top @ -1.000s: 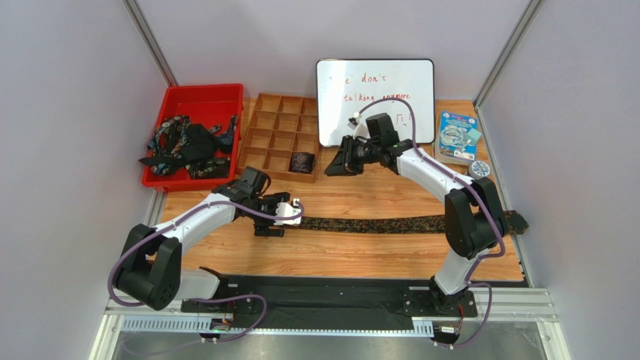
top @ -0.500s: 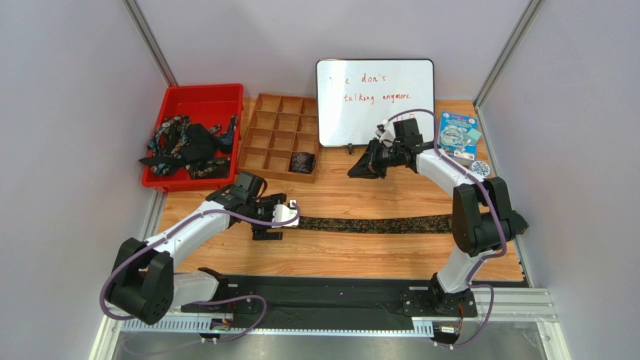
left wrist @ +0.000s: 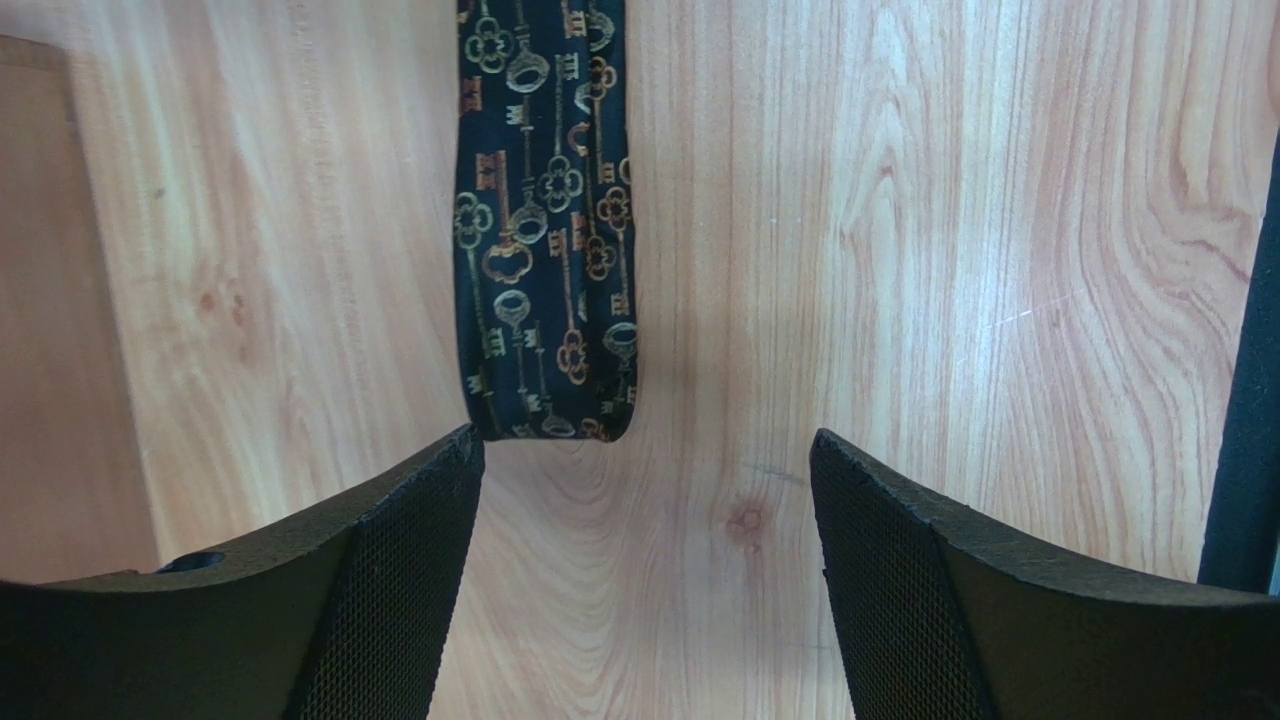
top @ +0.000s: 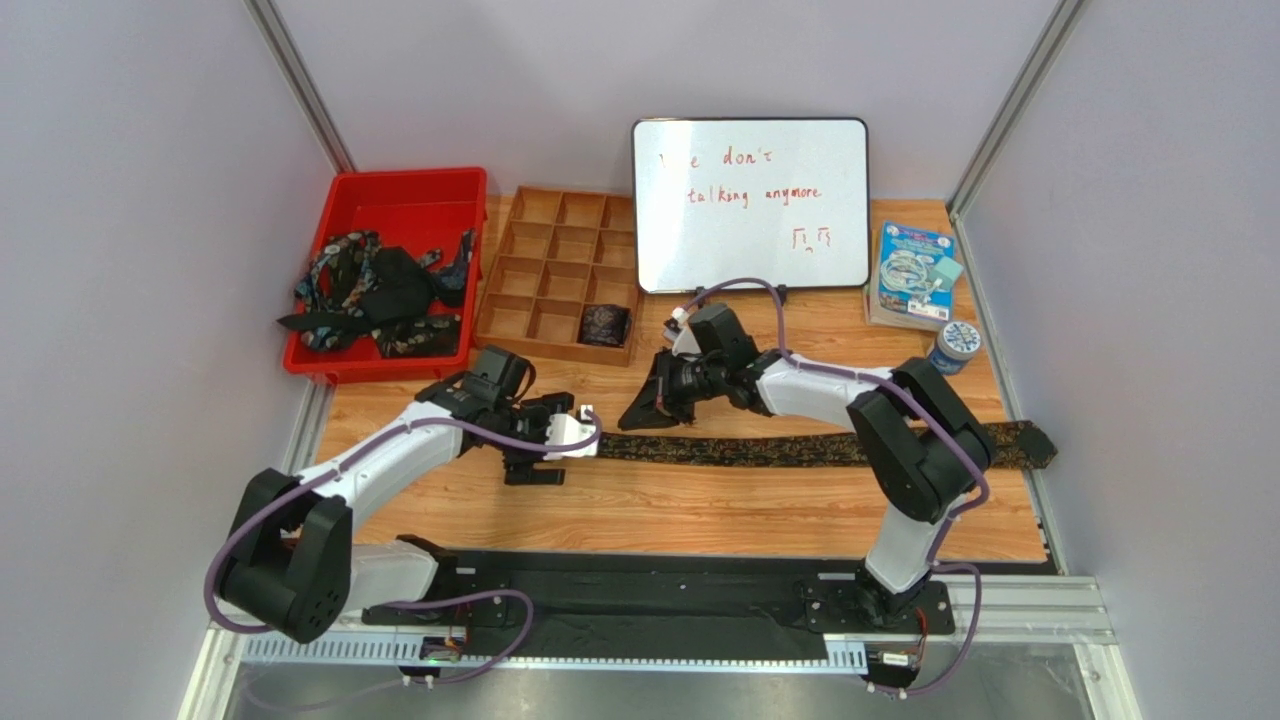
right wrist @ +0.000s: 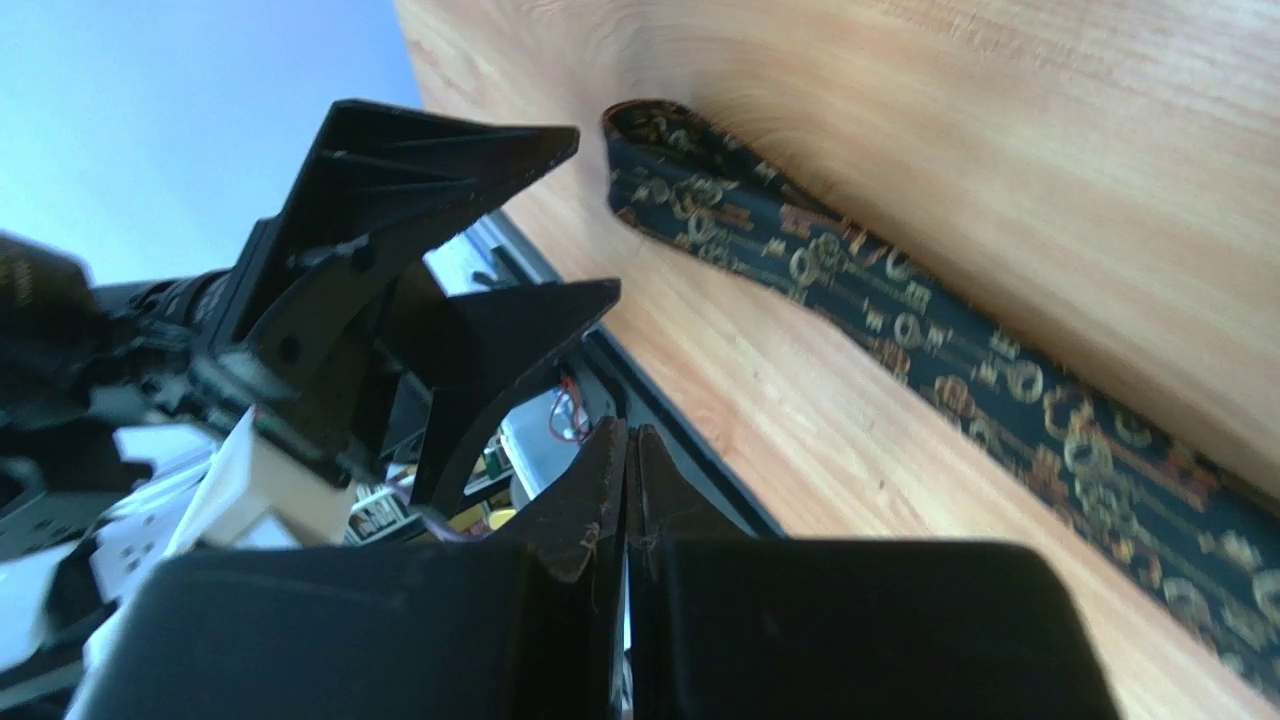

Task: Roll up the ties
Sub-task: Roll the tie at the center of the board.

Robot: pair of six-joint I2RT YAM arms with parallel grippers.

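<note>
A long black tie with gold key pattern (top: 796,447) lies flat across the wooden table, its narrow end (left wrist: 544,300) just ahead of my left gripper (top: 537,446). The left gripper (left wrist: 646,495) is open and empty, low over the table, its left finger (left wrist: 376,570) next to the tie's end. My right gripper (top: 643,414) is shut and empty, hovering just above the tie near its narrow end; the tie shows in the right wrist view (right wrist: 962,390). A rolled dark tie (top: 604,324) sits in a compartment of the wooden tray (top: 559,263). Several more ties (top: 368,285) lie in the red bin (top: 394,192).
A whiteboard (top: 751,203) stands at the back. A blue packet (top: 914,273) and a small round tin (top: 954,342) lie at the back right. A black mat (top: 676,578) runs along the near edge.
My right arm has swung from the whiteboard down and left, to just above the tie near its narrow end. My left gripper has barely moved.
</note>
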